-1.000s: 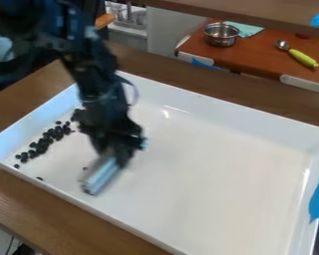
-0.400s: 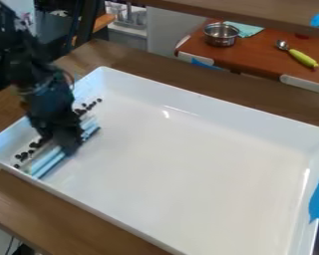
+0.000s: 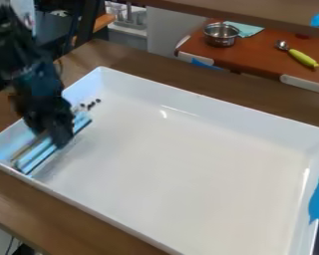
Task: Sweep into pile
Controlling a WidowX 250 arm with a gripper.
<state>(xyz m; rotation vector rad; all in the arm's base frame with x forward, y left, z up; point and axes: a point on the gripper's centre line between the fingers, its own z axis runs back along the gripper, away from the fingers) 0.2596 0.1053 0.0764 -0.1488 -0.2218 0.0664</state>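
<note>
Black beads (image 3: 91,105), small and roundish, lie loosely together inside the white tray (image 3: 182,169), near its upper-left corner, just beyond a pale blue bar (image 3: 41,155). The arm slants down from the upper left, its gripper (image 3: 58,138) low at the bar's middle; how far open, or whether holding the bar, I cannot tell.

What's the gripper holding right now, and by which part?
It appears to hold the long light-blue sweeping tool near the middle of its length; the exact contact can't be made out.
</note>
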